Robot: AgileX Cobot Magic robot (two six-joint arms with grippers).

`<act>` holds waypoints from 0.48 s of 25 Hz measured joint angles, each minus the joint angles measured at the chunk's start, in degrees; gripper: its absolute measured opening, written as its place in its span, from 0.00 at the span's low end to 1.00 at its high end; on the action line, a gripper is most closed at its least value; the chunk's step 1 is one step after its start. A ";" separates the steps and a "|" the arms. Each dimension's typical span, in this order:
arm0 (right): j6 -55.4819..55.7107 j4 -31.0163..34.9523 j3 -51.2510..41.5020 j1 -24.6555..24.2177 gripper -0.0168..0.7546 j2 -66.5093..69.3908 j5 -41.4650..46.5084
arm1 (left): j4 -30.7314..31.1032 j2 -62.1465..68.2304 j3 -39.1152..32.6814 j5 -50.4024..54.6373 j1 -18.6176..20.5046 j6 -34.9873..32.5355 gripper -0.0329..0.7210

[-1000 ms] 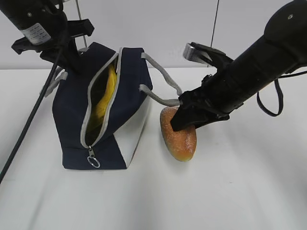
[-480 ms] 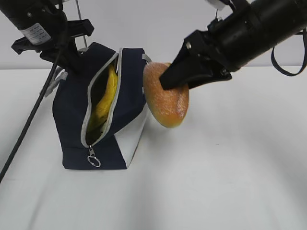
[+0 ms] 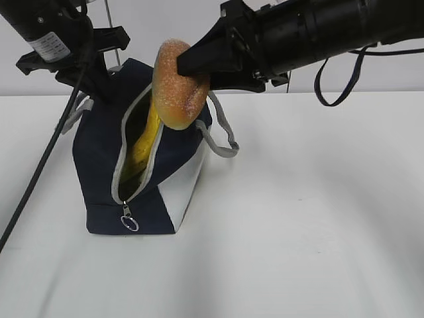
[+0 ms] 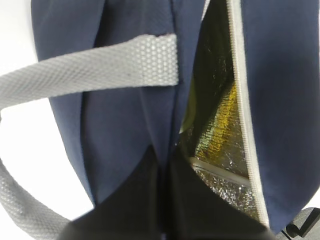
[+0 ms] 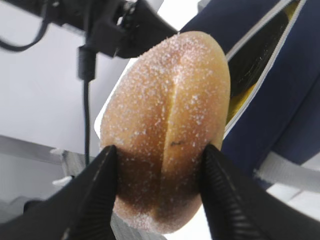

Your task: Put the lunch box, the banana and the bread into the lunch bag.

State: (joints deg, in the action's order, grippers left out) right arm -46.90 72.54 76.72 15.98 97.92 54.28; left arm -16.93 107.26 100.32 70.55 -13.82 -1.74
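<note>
Right wrist view: R gripper (image 5: 159, 192) fingers (image 5: 97, 200) clamp bread (image 5: 167, 125) from both sides, slashed sugary top facing cam. Ext. view: same bread (image 3: 177, 85) held in air, tilted, lower end just above open zip of bag (image 3: 106, 159); R gripper (image 3: 192, 63) reaches across from right.
L wrist view: L gripper (image 4: 162, 165) fingers pressed together, pinching navy fabric edge of bag (image 4: 120, 115) beside the opening; foil lining seen inside; pale edge low in the bag, poss. box lid, unclear. Grey strap (image 4: 100, 70) crosses above.
Banana (image 3: 144, 142): inside bag, yellow showing through zip gap.
Bag: upright on white table (image 3: 298, 218), zip open, ring pull (image 3: 129, 224) at lower end.
</note>
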 joint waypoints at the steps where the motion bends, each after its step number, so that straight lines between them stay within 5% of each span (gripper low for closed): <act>1: -0.85 1.76 0.00 0.00 0.53 1.26 -0.31 | 0.00 0.00 0.00 0.00 0.00 0.00 0.04; 5: -3.37 8.36 0.65 0.00 0.53 5.33 -0.90 | 0.00 0.00 0.00 0.00 0.00 0.00 0.04; 12: -3.85 10.21 7.01 1.46 0.53 11.54 -1.24 | 0.00 0.00 0.00 0.00 0.00 0.00 0.04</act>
State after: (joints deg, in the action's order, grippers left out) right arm -50.75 82.75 83.73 17.43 109.46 53.04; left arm -16.93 107.26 100.32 70.55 -13.82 -1.74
